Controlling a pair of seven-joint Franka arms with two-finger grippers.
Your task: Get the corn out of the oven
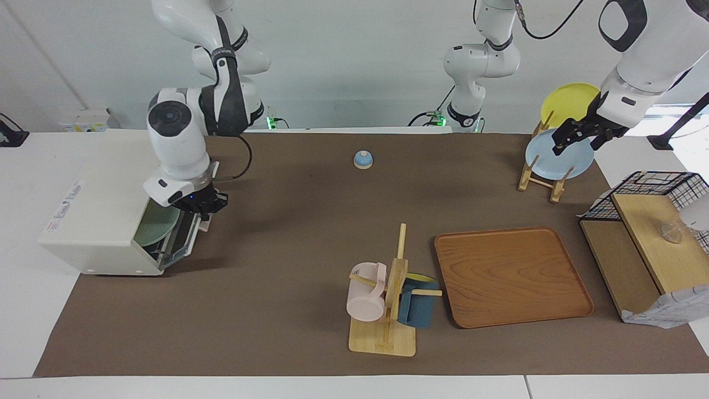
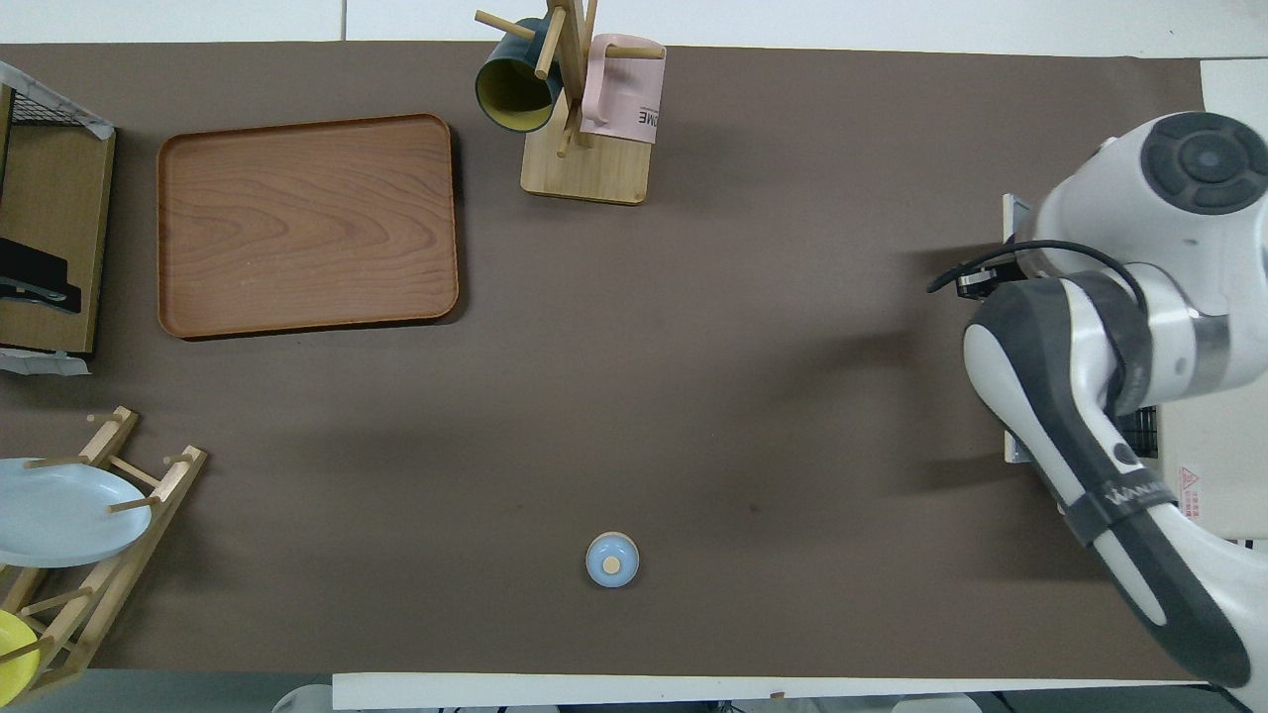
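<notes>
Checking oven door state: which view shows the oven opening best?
Facing view. It shows the oven from the side with its door part open, a pale green plate inside, and the right gripper at the opening. No corn visible. In the overhead view the right arm hides much of the oven.

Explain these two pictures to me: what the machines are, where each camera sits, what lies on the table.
Two white robot arms work at a brown-covered table. One picture faces them from across the table; the other looks down from above their end. The right gripper is at the oven's partly open door, where a green plate shows; no corn is visible. The left gripper waits over the plate rack. Also there: a wooden tray, a mug stand, a small blue bell.
</notes>
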